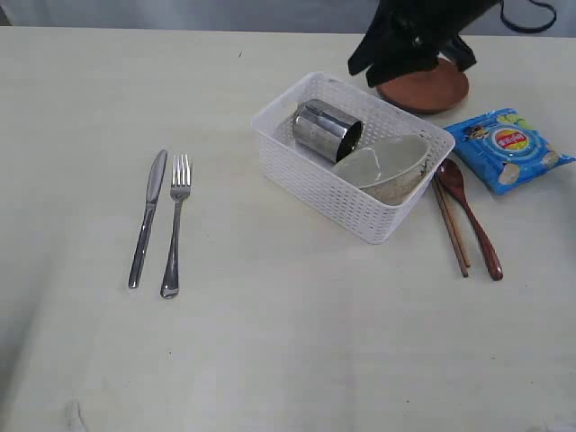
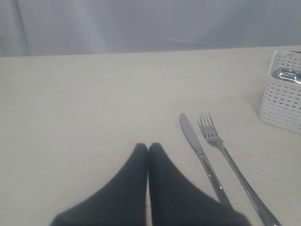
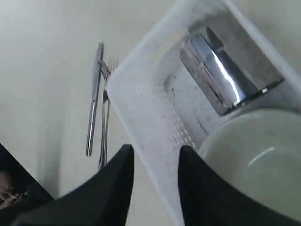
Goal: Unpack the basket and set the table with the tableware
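The white lattice basket stands right of centre on the cream table. Inside it a steel mug lies on its side beside a tilted pale bowl. The knife and fork lie side by side at the left. Chopsticks and a wooden spoon rest right of the basket. My right arm partly hides the brown plate. My right gripper is open and empty over the basket wall, near the bowl. My left gripper is shut and empty, left of the knife.
A blue snack bag lies at the far right, beside the spoon's bowl end. The table's far edge runs along the top of the exterior view. Bare tabletop spreads in front of the basket and around the cutlery.
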Available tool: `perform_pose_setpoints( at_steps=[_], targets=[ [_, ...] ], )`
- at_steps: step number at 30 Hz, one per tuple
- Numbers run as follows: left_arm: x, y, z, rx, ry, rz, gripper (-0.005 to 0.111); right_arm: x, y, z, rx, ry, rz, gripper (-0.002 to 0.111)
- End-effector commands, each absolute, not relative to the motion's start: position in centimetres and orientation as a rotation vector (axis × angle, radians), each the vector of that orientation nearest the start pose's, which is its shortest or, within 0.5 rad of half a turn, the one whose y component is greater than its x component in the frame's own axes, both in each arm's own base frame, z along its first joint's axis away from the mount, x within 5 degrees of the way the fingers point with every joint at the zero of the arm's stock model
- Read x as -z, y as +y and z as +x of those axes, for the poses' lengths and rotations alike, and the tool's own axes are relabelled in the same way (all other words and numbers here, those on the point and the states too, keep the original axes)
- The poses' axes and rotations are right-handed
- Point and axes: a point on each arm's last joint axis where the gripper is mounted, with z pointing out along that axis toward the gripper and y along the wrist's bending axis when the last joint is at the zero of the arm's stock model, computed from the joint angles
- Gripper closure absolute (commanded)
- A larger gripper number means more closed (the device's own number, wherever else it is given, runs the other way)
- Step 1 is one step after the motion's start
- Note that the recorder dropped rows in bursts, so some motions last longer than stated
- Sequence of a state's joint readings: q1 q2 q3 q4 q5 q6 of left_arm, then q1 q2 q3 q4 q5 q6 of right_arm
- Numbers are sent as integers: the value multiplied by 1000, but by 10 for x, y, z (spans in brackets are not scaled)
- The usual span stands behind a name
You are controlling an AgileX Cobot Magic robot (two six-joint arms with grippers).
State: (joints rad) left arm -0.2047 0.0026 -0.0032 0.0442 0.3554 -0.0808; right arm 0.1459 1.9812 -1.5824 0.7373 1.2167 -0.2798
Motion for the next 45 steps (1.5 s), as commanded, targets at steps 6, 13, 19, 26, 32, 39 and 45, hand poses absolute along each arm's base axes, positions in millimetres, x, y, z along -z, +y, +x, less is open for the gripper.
perform_pose_setpoints(
  at_steps=[6, 13, 19, 26, 32, 39, 45],
  targets=[
    [-182, -10, 53, 157, 1825, 147, 107, -223, 106, 357, -966, 2903, -138, 97],
    [-182, -10, 53, 157, 1825, 147, 107, -234, 145, 341, -955, 2889, -275, 91],
    [-182, -10, 53, 157, 1825, 147, 107, -266, 194, 327, -445, 2700, -414, 103],
    [-182, -10, 53, 157, 1825, 147, 107, -252, 186, 352, -178, 2751, -103, 109],
    [-182, -10, 53, 157, 1825, 147, 107, -224, 181, 364, -331, 2867, 119, 108],
    [-182, -10, 53, 157, 1825, 147, 107, -215, 178, 368, -396, 2897, 207, 108],
    [-182, -10, 53, 157, 1825, 147, 107, -200, 175, 374, -361, 2924, 236, 97]
  ],
)
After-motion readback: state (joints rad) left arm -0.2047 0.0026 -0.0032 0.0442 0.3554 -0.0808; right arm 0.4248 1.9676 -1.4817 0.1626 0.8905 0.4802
